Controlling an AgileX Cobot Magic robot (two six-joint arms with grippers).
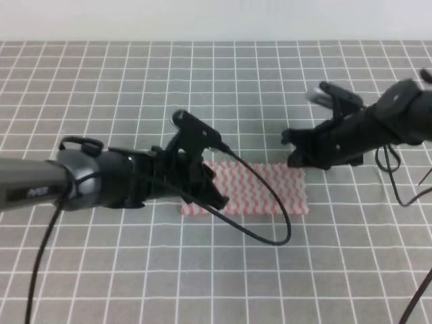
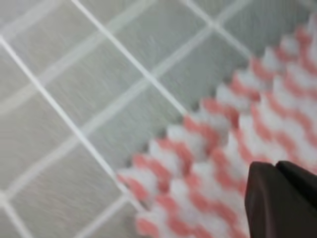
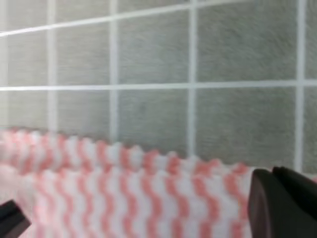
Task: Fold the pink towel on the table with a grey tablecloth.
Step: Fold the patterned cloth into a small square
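Towel: one pink towel [image 1: 260, 190], striped in pink-red and white zigzags, lies flat as a wide strip near the middle of the table, its edges serrated. The right wrist view shows two serrated edges, one just behind the other, so it appears to lie in two layers.

Table: one table [image 1: 135, 81], covered in grey cloth ruled with thin white lines into small rectangles, fills nearly the whole exterior view.

Room: a pale strip of wall [image 1: 202, 19] runs along the table's far edge; nothing more of the room shows.

Arms: two, both black, reaching in from opposite sides toward the towel.

Left gripper: the left gripper [image 1: 214, 196] sits low over the towel's left end, covering that part of it. In its wrist view one dark finger [image 2: 282, 201] shows over the stripes beside a serrated corner; whether the jaws are parted or closed cannot be told.

Right gripper: the right gripper [image 1: 297, 158] is at the towel's far right corner. Its wrist view shows a dark finger [image 3: 285, 203] at the towel's edge; the state of its jaws cannot be told.

Cables: black cables [image 1: 266, 223] loop from the arms, one across the towel.
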